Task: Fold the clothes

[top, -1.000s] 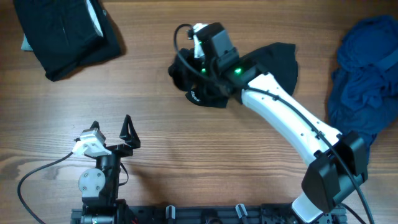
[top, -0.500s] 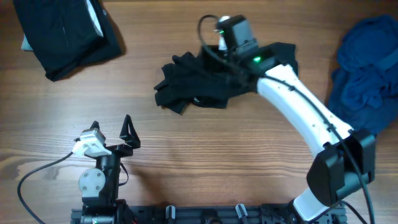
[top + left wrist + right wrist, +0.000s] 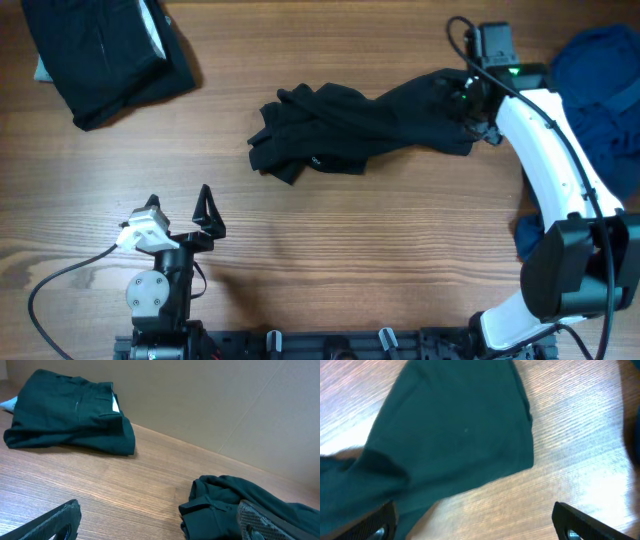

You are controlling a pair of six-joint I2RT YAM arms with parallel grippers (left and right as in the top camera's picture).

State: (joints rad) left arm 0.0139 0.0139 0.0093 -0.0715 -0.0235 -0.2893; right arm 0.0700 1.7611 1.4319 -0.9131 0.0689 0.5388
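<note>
Black shirt (image 3: 365, 122) stretched out, left end bunched

surface: light wood-grain table (image 3: 330, 260) | backdrop: plain beige wall (image 3: 200, 395), faint seams | light: even

The overhead camera looks straight down on the whole table (image 3: 400, 250). The left wrist camera sits low, near left, facing the far wall (image 3: 200, 400); the right wrist camera looks down closely. All share the black shirt (image 3: 350, 125) (image 3: 240, 495) (image 3: 460, 435).
</note>
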